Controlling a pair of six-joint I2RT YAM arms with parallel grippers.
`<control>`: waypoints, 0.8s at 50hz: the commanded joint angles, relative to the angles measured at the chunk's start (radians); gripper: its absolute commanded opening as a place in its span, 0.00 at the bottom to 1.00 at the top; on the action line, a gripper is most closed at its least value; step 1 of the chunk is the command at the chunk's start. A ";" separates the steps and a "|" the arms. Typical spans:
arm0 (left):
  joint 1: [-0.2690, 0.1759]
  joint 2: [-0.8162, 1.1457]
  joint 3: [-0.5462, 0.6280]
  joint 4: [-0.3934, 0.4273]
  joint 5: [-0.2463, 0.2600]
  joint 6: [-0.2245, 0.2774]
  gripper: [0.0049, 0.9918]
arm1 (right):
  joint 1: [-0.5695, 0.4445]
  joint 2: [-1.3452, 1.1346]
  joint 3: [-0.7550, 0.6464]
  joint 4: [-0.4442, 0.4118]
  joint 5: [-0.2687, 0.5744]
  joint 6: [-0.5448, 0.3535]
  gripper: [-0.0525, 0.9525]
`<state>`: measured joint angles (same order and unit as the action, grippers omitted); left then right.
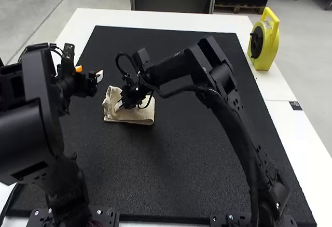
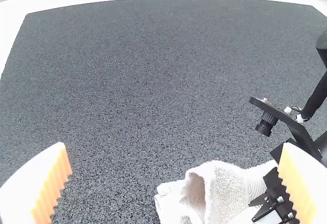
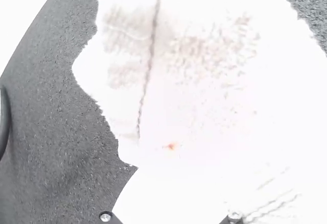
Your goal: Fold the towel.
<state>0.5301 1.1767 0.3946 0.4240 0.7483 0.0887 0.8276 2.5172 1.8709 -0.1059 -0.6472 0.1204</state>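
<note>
The cream towel [image 1: 140, 115] lies folded into a small bundle left of the mat's middle, its left end raised in a loose fold. The right arm's gripper [image 1: 119, 104] is down at that left part; in the right wrist view the gripper [image 3: 171, 150] is shut, resting on the towel [image 3: 204, 81], its pale fingers blending with the cloth. Beyond the towel's left end, the left arm's gripper [image 1: 89, 72] is held above the mat. In the left wrist view this gripper [image 2: 174, 157] is open, with the towel [image 2: 219, 185] lower down and the right gripper [image 2: 271, 208] against it.
A black mat [image 1: 192, 149] covers most of the white table [image 1: 280, 89]. A yellow reel-like object [image 1: 266, 40] stands at the far right edge. The right arm reaches across the middle, bringing the two grippers close together.
</note>
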 commanded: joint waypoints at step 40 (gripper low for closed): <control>0.001 -0.035 -0.010 0.001 0.005 -0.001 0.97 | 0.015 -0.167 0.031 -0.058 -0.060 0.018 0.04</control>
<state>0.5301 1.1767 0.3946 0.4191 0.7483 0.0887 0.8394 2.4107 1.8969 -0.1650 -0.6846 0.1284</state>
